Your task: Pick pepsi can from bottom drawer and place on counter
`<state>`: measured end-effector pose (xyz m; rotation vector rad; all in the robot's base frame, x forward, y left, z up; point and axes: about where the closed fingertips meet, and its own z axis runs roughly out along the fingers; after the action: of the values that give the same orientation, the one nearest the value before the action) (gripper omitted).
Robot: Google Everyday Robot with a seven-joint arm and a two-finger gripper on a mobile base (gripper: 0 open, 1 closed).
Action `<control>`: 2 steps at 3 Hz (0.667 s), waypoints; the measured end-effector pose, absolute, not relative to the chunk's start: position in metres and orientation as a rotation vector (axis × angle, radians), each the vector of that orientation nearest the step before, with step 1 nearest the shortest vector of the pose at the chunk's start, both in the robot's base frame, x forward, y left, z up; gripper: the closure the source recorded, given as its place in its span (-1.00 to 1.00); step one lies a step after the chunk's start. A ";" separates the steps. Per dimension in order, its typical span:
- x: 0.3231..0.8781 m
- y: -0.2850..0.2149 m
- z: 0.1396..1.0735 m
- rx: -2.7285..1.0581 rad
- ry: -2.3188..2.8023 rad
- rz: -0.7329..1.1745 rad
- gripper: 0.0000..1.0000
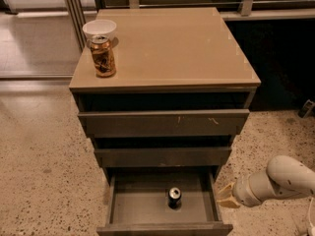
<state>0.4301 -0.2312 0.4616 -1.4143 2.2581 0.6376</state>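
The pepsi can (174,197) stands upright in the open bottom drawer (133,205), near the middle of its grey floor, silver top showing. The counter (172,48) is the glossy tan top of the cabinet above. My gripper (225,195) is at the end of the white arm at the lower right, just outside the drawer's right wall, about level with the can and apart from it. It holds nothing.
A brown-and-gold patterned can (103,56) and a white bowl (99,29) stand along the counter's left edge. Two shallower drawers (162,123) sit above the open one. Speckled floor surrounds the cabinet; a dark rail runs behind.
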 end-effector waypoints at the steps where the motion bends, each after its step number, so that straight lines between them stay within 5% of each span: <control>1: 0.430 -0.231 0.457 -1.415 2.251 0.648 1.00; 2: 0.448 -0.241 0.422 -1.476 2.154 0.600 1.00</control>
<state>0.4477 -0.2412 0.4222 -1.4762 2.1540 0.6000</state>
